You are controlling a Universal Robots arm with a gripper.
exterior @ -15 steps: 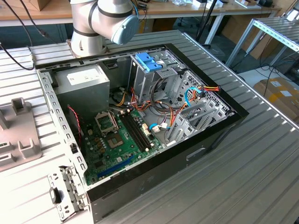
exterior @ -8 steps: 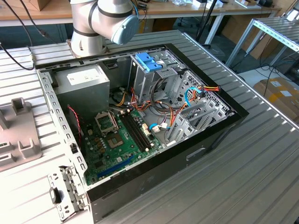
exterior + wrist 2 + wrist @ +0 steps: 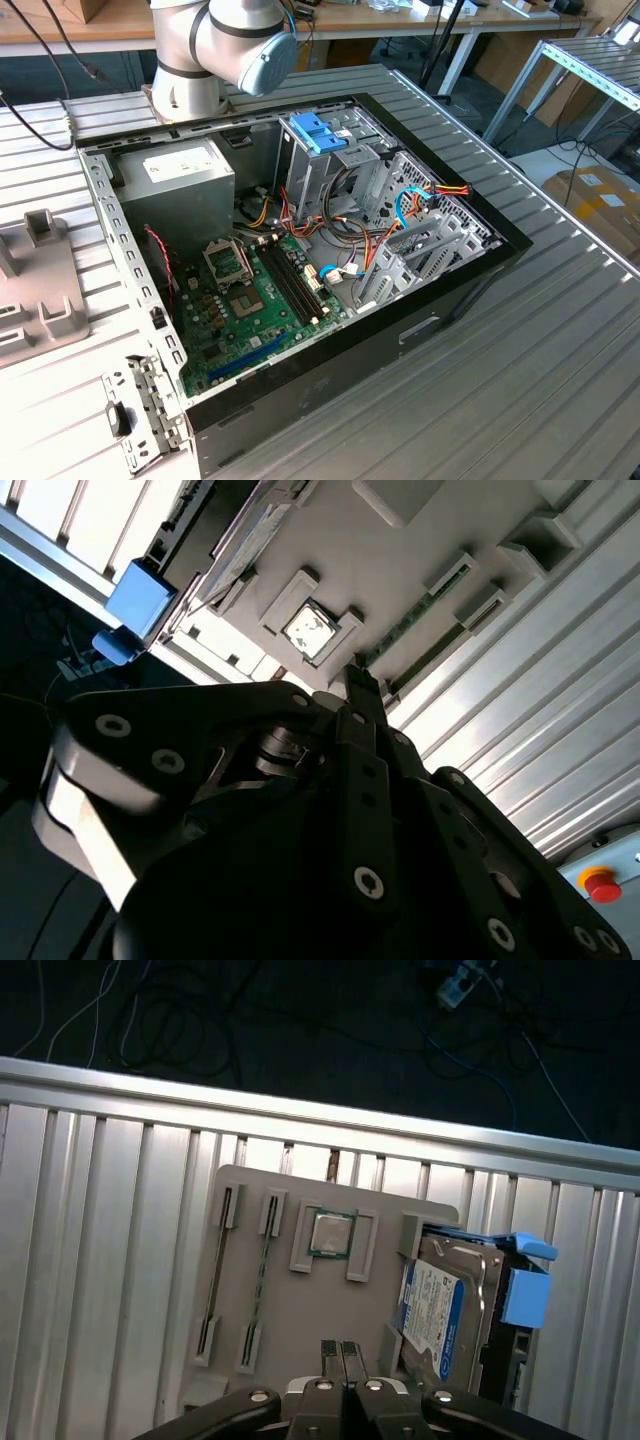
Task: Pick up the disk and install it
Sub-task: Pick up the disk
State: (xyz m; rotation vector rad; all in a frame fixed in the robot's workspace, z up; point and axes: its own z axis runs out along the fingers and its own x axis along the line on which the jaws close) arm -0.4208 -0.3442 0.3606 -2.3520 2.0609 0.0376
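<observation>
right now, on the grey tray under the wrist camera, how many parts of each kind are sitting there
On the grey tray, in the first wrist view:
memory sticks: 2
processor chip: 1
disk: 1
total: 4

No text, number or sign can be read. In the first wrist view, a white and blue label is seen on the top face of the disk (image 3: 440,1310), but its print is too small to be made out. In the exterior view, a white label is carried by the grey metal box (image 3: 180,195) at ten o'clock inside the open computer case (image 3: 330,365), and its lines are likewise illegible.
</observation>
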